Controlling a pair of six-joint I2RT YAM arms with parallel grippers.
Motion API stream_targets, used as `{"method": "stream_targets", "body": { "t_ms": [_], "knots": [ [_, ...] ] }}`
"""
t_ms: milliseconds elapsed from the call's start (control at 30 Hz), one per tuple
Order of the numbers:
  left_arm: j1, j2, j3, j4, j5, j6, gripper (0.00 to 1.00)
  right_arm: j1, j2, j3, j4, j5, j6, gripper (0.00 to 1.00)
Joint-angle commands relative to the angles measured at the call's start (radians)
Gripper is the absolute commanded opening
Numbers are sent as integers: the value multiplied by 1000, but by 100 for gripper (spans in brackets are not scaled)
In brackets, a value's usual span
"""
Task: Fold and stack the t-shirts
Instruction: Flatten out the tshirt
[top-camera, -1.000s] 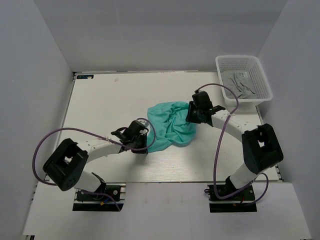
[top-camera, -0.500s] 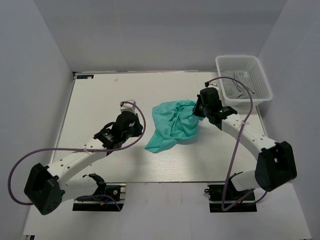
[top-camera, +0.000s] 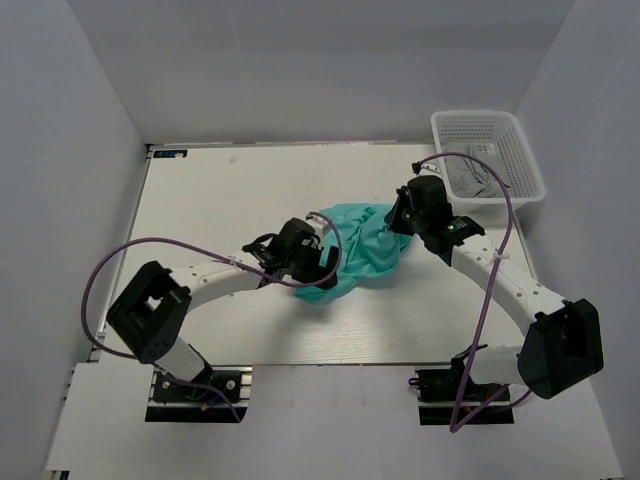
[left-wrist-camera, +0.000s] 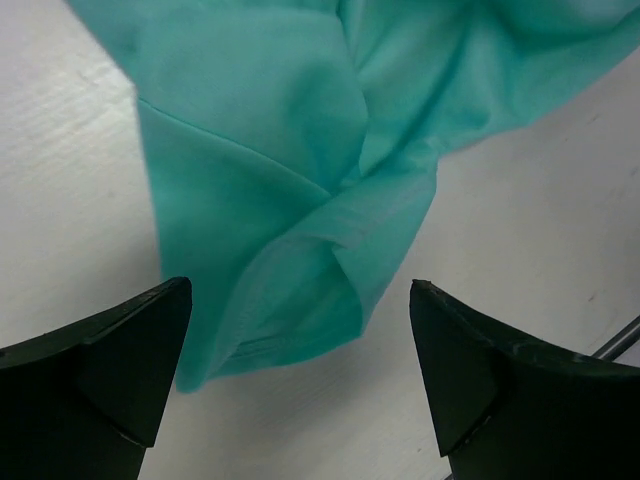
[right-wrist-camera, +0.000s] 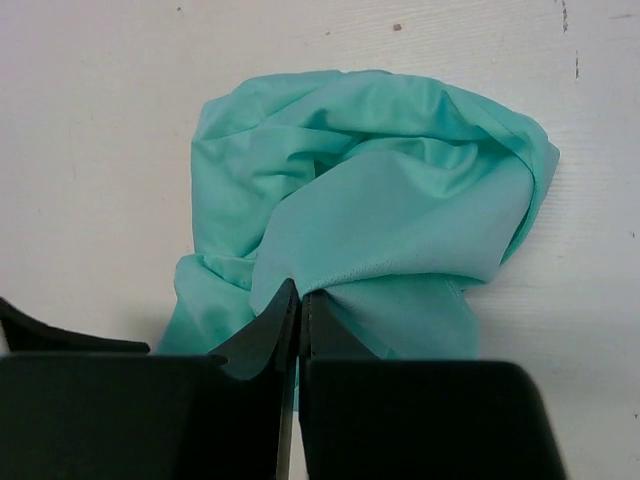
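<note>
White bench (top-camera: 200, 200): fills mid-frame. Turquoise t-shirt (top-camera: 365, 245): crumpled, at frame centre on the bench. White mesh basket (top-camera: 487, 150): upper right. Right hand (right-wrist-camera: 298, 295): closed, pinching a t-shirt fold. Left hand (left-wrist-camera: 300, 300): spread wide over the t-shirt's lower-left hem.

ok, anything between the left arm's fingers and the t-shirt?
Nothing. The left wrist view shows the left fingers spread open on either side of the t-shirt, at its hemmed corner, with the cloth between them and bare table beside it.
</note>
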Motion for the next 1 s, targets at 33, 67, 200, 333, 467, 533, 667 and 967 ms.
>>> {"method": "stream_targets", "body": {
  "t_ms": [33,67,200,333,467,533,667,967],
  "knots": [
    [-40,40,42,15,126,107,100,-3,7,-2,-5,-13,-16,0],
    [-51,51,42,49,126,108,100,-3,8,-5,-8,-7,-16,0],
    [-63,106,55,32,30,97,96,-4,13,-8,-17,-7,-17,0],
    [-72,207,117,-37,-44,77,72,-3,5,-14,-22,-4,-17,0],
    [-72,263,152,-69,-75,66,33,-4,-13,-18,-33,15,-16,0],
    [-72,252,164,-81,-114,40,0,-4,-13,-18,-42,21,-14,0],
    [-72,98,183,-136,-303,-9,0,-9,-38,34,-86,89,-26,0],
    [-52,-271,359,-187,-772,-5,0,-13,-157,258,-241,361,-98,0]
  ]
}}
